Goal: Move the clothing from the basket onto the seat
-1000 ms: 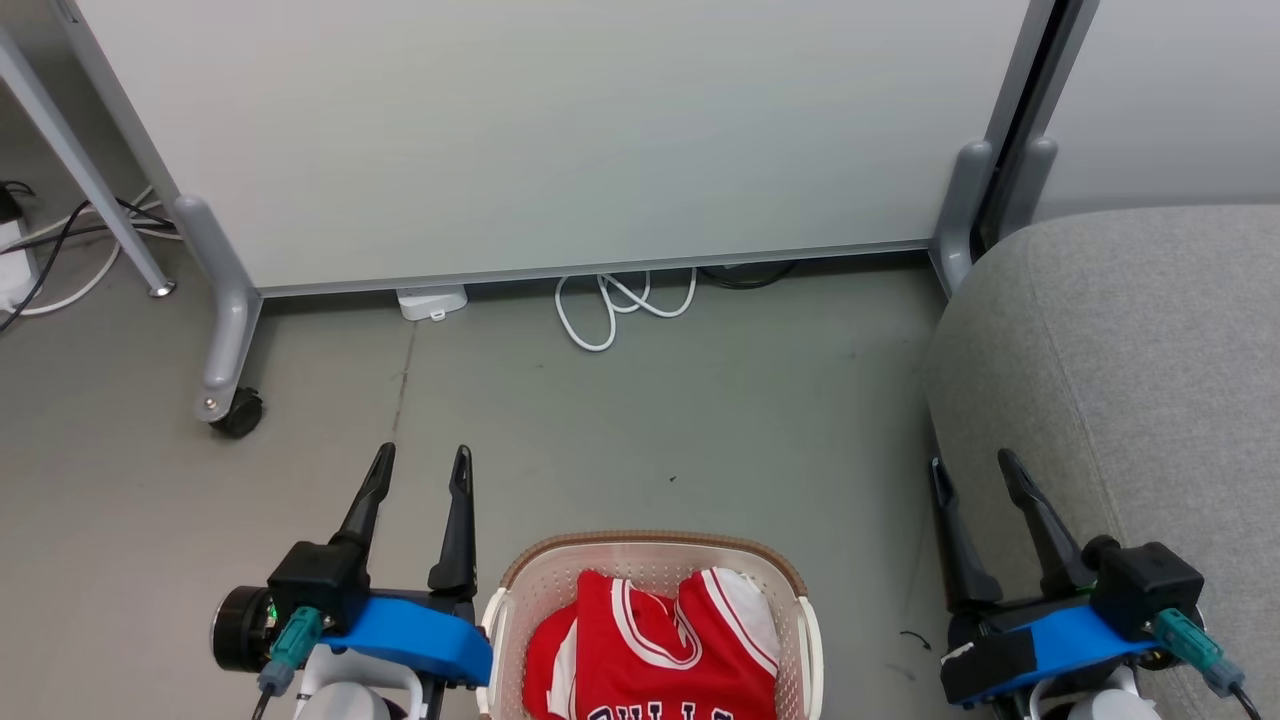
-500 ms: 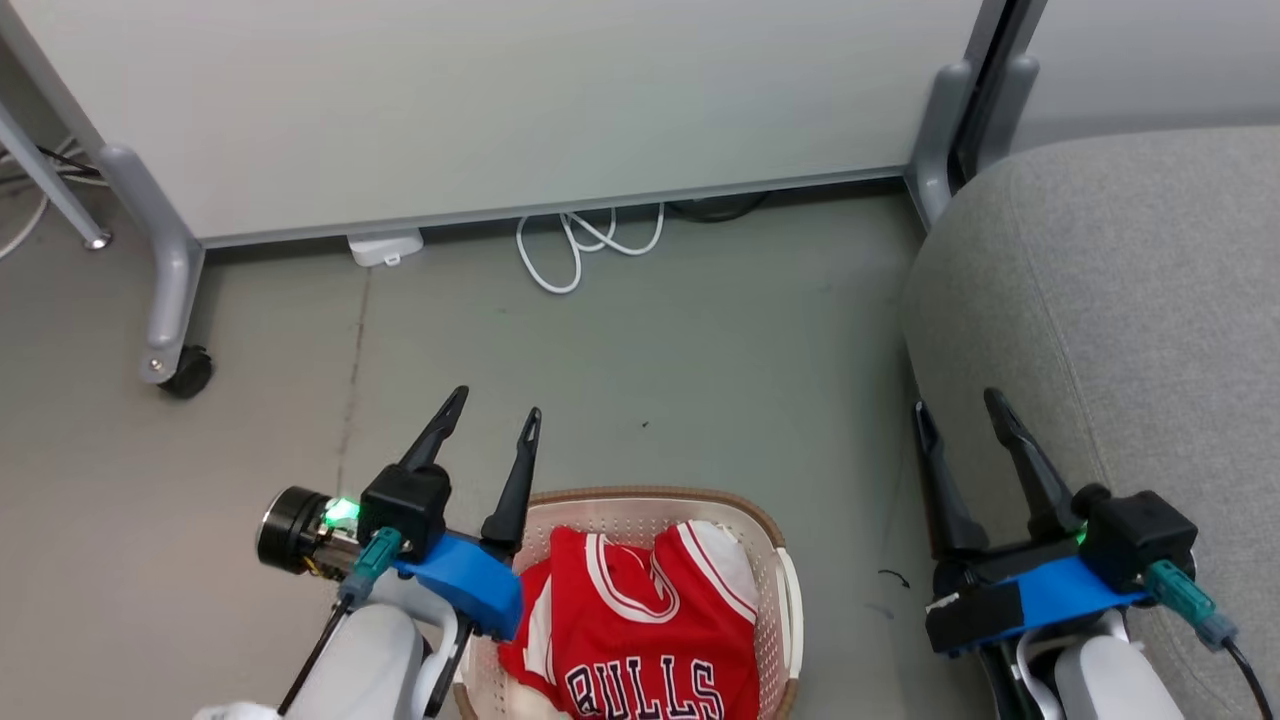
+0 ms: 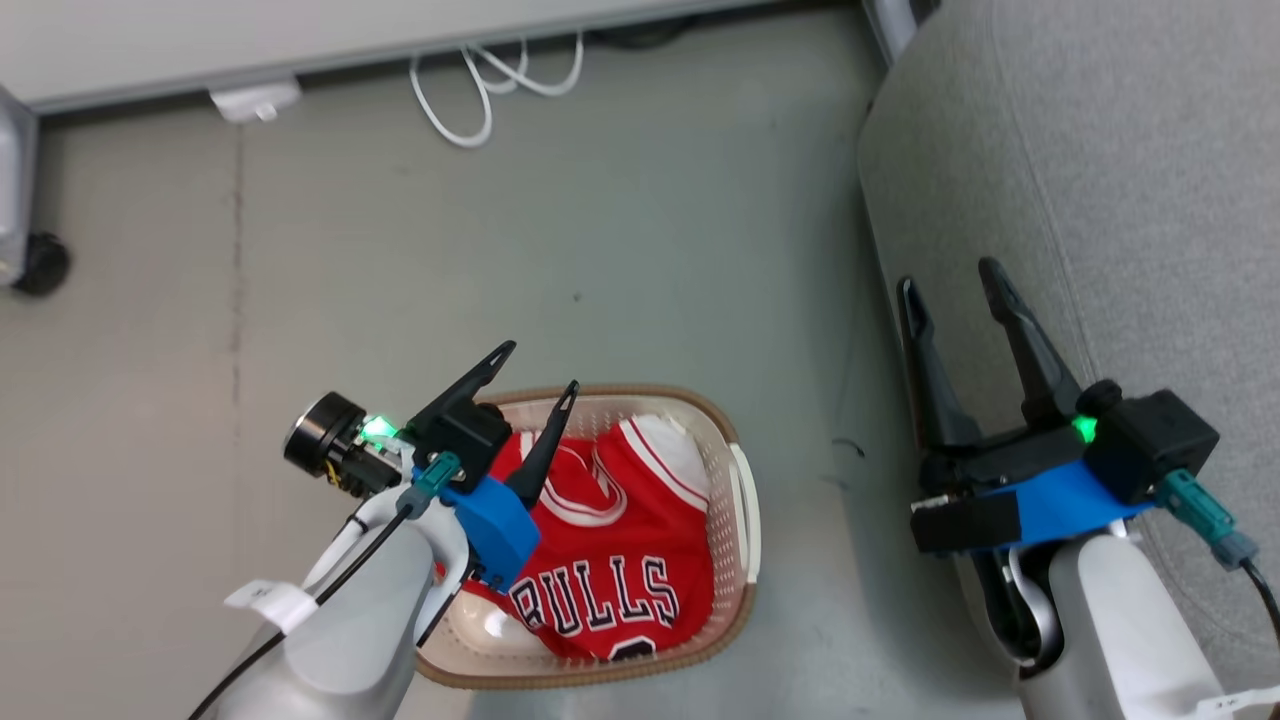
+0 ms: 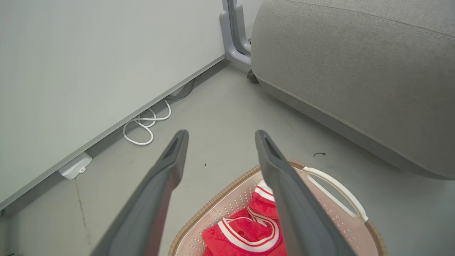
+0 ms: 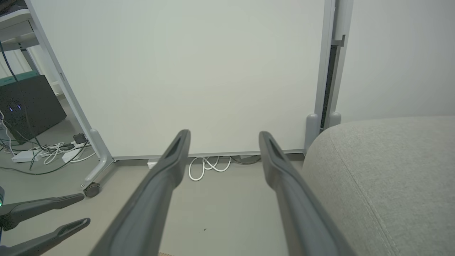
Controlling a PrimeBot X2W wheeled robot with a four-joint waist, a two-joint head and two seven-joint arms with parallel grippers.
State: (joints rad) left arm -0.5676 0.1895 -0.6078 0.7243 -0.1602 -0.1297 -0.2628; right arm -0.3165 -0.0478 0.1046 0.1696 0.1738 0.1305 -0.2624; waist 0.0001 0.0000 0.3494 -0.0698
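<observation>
Red clothing (image 3: 610, 560) in basket (image 3: 700, 402), lower centre of head view; seat (image 3: 1100, 150) at right. Left gripper (image 3: 541, 364), over basket's upper-left rim, and right gripper (image 3: 947, 273) gaping, empty. Risk: pinching basket wall along with cloth.

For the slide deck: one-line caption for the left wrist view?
Open left gripper poised over the basket of red clothing, grey seat beyond.

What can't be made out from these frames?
- Numbers on the jersey: head view, mostly hidden where the jersey folds under, inside the near rim of the basket.
- Left side of the basket: head view, covered by the left gripper and its forearm.
- Far end of the seat: head view, cut off by the right edge.
</observation>
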